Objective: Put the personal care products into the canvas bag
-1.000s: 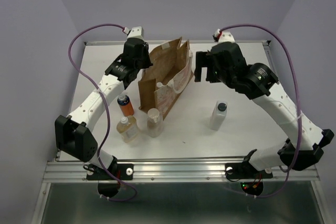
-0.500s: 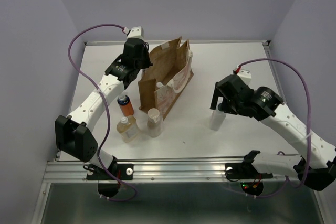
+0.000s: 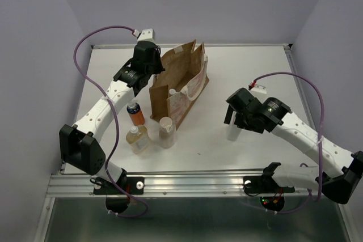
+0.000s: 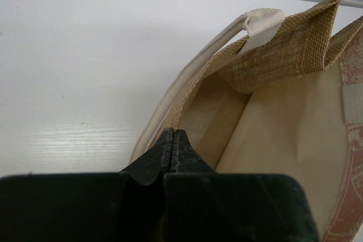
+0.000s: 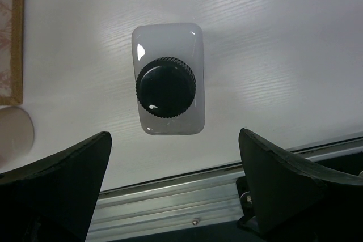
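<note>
Translucent plastic, the black-capped white bottle (image 5: 167,35) stands upright on the table (image 5: 278,38), well apart from the canvas bag (image 3: 178,83); probably light, stiff, slick (best squeezed across its flat sides). Right gripper (image 5: 174,137) hangs spread wide above it; left gripper (image 4: 173,137) pinches the bag's rim.

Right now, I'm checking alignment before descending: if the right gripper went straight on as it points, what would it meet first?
Most likely the black cap of the translucent white bottle, which stands centred ahead of the open right gripper; the gap to it is unclear.
</note>
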